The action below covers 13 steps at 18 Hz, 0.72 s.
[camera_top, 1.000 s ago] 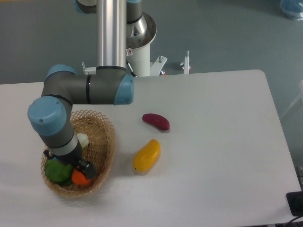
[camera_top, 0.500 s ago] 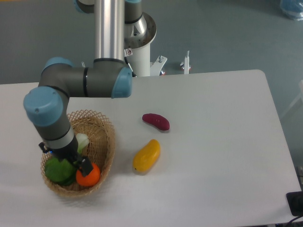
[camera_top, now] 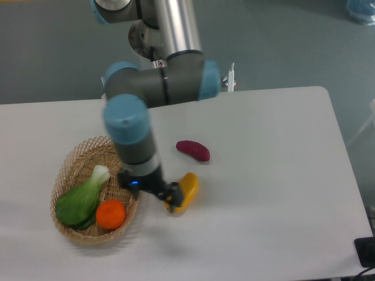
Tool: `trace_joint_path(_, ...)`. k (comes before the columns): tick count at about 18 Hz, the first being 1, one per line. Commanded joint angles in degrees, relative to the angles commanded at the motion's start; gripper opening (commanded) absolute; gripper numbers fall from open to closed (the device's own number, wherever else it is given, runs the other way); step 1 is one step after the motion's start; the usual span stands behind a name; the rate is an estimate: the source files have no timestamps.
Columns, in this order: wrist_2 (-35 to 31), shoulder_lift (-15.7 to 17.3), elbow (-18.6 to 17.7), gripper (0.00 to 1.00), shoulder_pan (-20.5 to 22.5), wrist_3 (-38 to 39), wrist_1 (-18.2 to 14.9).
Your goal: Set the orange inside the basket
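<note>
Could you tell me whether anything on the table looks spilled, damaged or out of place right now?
Nothing stands out. The orange sits inside the basket beside a leafy green vegetable; the basket is upright. A yellow fruit and a purple one lie intact on the table.

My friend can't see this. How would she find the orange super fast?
Look for the woven wicker basket near the left end of the white table. The orange lies inside it at the near end, right beside a leafy green vegetable. It is the only small, round, bright orange ball; the yellow-orange fruit out on the table is long, not round.
</note>
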<state>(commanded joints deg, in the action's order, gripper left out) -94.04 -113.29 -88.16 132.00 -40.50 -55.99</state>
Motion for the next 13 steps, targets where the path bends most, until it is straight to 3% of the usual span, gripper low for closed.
trace_joint_path(9, 3.86, -0.44, 0.79, 1.00, 16.78, -21.42, -1.49)
trace_joint_path(11, 3.87, -0.35, 0.79, 1.00, 18.91, -28.02, -2.46)
trace_joint_path(13, 5.79, -0.09, 0.62, 1.00, 19.88, -29.63, -2.90)
